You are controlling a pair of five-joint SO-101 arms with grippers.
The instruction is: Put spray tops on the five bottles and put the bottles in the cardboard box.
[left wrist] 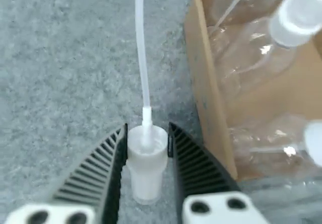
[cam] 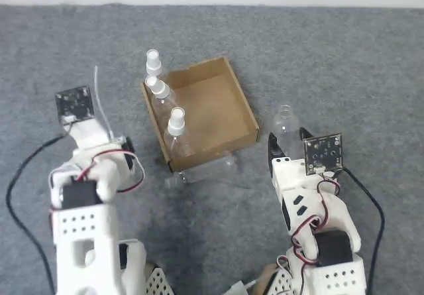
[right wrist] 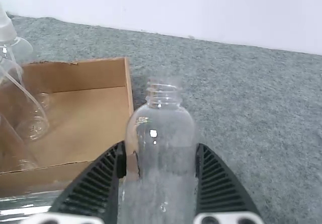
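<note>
The right gripper (right wrist: 160, 156) clamps a clear bottle (right wrist: 160, 128) between its black ribbed fingers (right wrist: 98, 181), one pressed to each side of the body. The bottle stands upright with its threaded neck open and bare. Just beside it is the cardboard box (right wrist: 75, 75), holding other clear bottles (right wrist: 22, 108). Grey carpet (right wrist: 261, 108) runs back to a white wall (right wrist: 201, 7)

The counter (cam: 344, 63) wears a rough, matt grey carpet-like cloth. The brown cardboard box (cam: 245, 106) is dull paperboard. The open clear bottle (right wrist: 160, 133) is smooth, glossy plastic that catches highlights. The white spray top (left wrist: 146, 158) is satin plastic, its thin dip tube (left wrist: 142, 48) translucent. The left gripper (left wrist: 147, 132) has black ribbed fingers (left wrist: 98, 171), probably matt plastic.
</note>
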